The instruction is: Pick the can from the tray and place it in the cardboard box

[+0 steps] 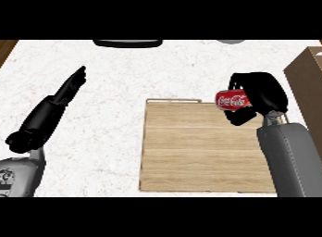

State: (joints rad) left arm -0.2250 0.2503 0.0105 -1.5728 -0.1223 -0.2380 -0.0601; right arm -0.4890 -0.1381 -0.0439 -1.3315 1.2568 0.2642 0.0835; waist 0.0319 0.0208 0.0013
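Right hand [259, 95] curled round red can [232, 100], fingers wrapped over top and back of it, thumb below. Can lying on its side in the grip, white lettering facing up, held over far right corner of wooden tray [191, 152]. Whether can lifted clear of tray or touching it: could not tell from this angle. Grey right forearm running back from hand to near edge of desk, covering right edge of tray.

Tray flat on desk [109, 69], light wood in broad planks, a thin handle at its far edge, set towards near right part of desk.

Cardboard box [314, 88] standing at right edge of desk, just beside hand and can, brown wall facing tray, open top partly cut off by the view's edge.

Left hand [71, 85] open, fingers straight and together, pointing towards far edge, resting over left part of desk, well apart from tray. Nothing held.

Dark rounded object [127, 43] at far edge of desk, near middle, only partly seen. Small grey shape [231, 41] at far edge further right, too little showing to identify.
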